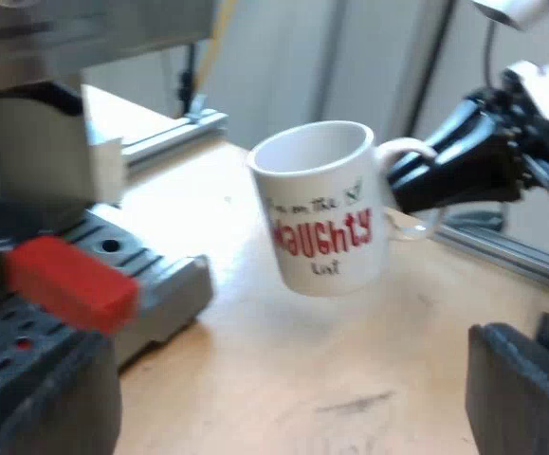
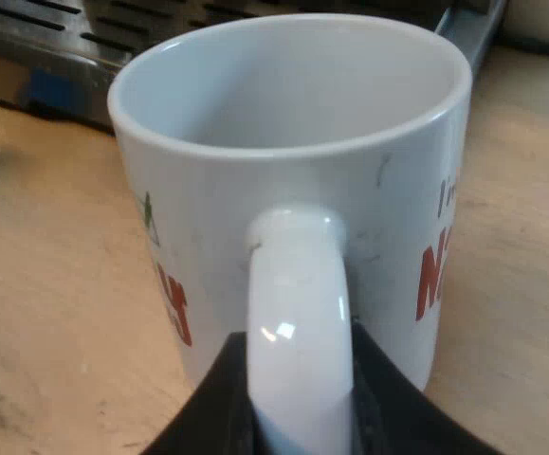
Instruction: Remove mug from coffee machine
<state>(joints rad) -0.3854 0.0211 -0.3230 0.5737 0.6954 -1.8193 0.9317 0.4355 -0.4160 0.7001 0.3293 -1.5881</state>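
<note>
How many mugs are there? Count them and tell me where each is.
1. The mug is held tilted over the table, off the machine's tray, its handle gripped by the right end effector. Others may be hidden out of view.

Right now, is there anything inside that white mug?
The mug shows a bare white inner wall near the rim, with no liquid in sight. Its bottom is hidden behind the near wall, so a small leftover down there cannot be ruled out.

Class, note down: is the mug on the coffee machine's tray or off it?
Off: the mug hangs over the wooden table beside the tray, right pincer clamping its handle.
</note>
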